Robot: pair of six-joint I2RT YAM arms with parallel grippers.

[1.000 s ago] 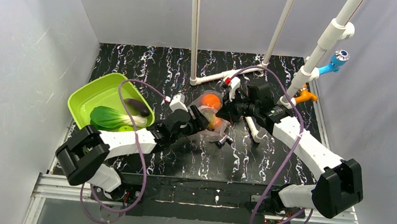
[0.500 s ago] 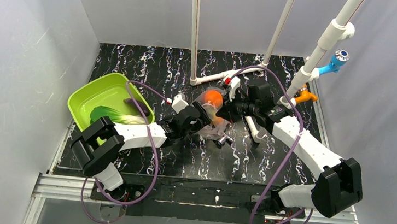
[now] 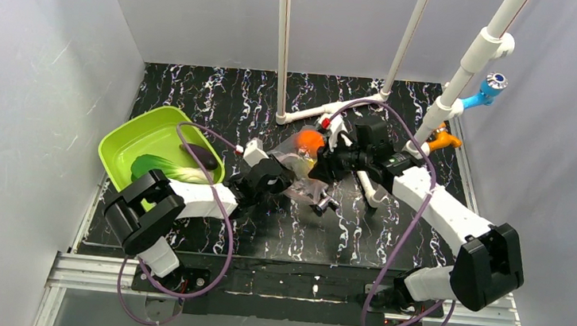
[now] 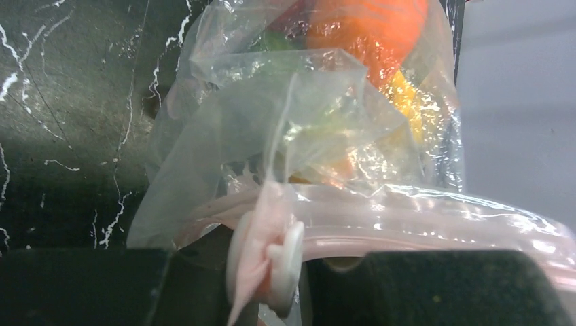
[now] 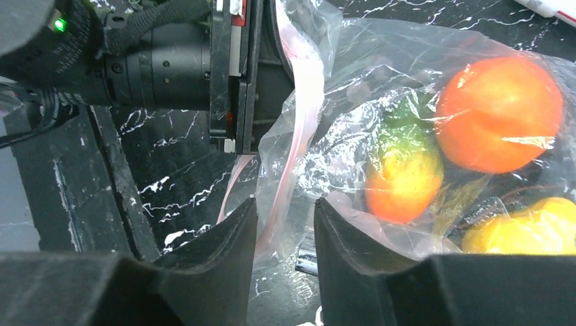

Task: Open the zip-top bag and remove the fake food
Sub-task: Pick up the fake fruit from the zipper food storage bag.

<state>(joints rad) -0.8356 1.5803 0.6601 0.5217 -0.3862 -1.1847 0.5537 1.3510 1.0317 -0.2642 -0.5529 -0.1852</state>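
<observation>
The zip-top bag [image 3: 303, 184] lay mid-table between both grippers, the orange [image 5: 499, 112] inside. The right gripper [image 5: 285, 217] stood narrowly apart around its pink strip [image 5: 299, 136]; whether the left gripper [image 4: 268, 272] clamped it could not be told. Best to pinch opposite lips firmly, then part them slowly

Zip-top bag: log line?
zip-top bag: fake food inside | left gripper: at zip strip | right gripper: straddling mouth | grip: unclear
</observation>
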